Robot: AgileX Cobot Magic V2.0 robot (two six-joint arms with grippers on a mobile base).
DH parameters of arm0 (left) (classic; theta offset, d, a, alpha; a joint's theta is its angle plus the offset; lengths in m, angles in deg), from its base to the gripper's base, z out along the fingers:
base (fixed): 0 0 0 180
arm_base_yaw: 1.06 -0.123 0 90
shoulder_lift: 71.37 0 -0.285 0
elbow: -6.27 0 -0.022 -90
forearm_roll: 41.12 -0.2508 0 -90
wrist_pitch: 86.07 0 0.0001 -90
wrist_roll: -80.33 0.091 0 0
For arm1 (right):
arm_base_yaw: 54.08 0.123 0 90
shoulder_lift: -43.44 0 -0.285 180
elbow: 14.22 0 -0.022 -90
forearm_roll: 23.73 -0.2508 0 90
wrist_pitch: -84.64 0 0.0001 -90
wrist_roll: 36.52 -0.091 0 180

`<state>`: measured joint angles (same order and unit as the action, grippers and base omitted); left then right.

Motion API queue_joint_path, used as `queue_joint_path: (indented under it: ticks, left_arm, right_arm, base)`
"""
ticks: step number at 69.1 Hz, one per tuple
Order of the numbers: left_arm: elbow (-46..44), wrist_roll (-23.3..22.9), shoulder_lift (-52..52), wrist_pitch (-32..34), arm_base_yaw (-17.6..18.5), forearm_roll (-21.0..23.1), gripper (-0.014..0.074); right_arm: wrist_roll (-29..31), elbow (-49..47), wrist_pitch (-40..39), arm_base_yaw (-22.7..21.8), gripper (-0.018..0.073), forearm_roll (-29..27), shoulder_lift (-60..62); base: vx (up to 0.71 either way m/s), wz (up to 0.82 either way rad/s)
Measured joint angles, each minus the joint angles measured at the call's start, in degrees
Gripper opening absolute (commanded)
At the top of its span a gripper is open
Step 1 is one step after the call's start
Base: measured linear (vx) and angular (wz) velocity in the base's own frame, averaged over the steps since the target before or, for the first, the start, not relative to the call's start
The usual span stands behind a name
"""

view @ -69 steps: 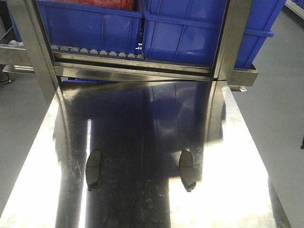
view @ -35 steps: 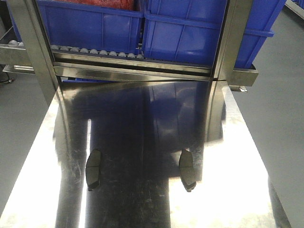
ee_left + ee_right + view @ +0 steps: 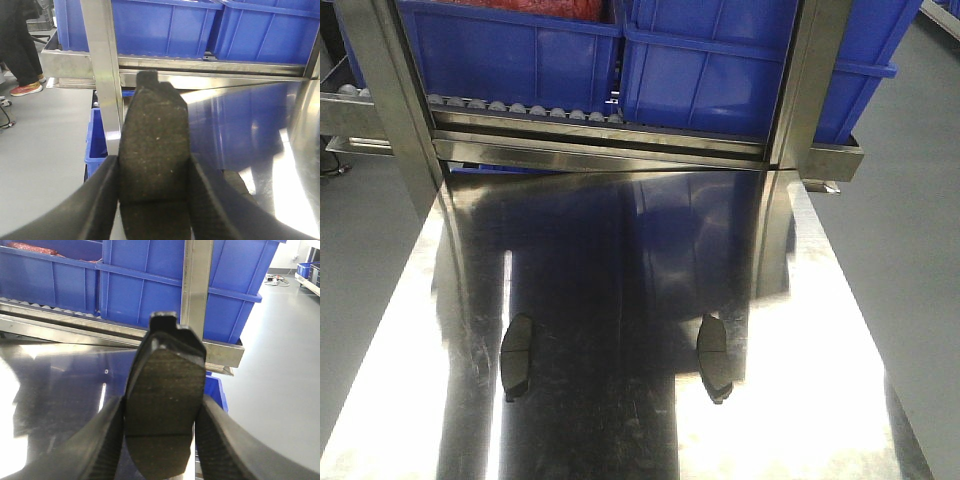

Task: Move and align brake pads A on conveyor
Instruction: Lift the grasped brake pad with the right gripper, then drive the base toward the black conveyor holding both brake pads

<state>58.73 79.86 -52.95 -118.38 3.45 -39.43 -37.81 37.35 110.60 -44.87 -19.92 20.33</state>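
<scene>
Since both pads are bound for a conveyor I cannot see, I have the left end effector (image 3: 151, 170) clamped across the long edges of one brake pad (image 3: 152, 140) and the right end effector (image 3: 161, 407) clamped on a second brake pad (image 3: 165, 385), both held off the steel bench (image 3: 800, 400).

exterior view: set high at the near end, tilted down along the steel table (image 3: 620, 250) toward the blue bins (image 3: 720, 70). wrist views: low, tight behind the left pad (image 3: 152, 150) and right pad (image 3: 162, 400), facing the same bins, left at the table's left edge, right at its right.
</scene>
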Motion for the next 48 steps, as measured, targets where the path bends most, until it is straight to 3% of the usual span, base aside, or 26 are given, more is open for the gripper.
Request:
queue_joint_path:
  ticks: [31, 48]
  left_arm:
    - [0.00, 0.00, 0.00, 0.00, 0.00, 0.04, -0.0006]
    - [0.00, 0.00, 0.00, 0.00, 0.00, 0.04, -0.0006]
  right_arm:
    - [0.00, 0.00, 0.00, 0.00, -0.0008, 0.11, 0.00]
    - [0.00, 0.00, 0.00, 0.00, -0.0008, 0.15, 0.00]
  base:
    - [-0.01, 0.04]
    - [-0.13, 0.56]
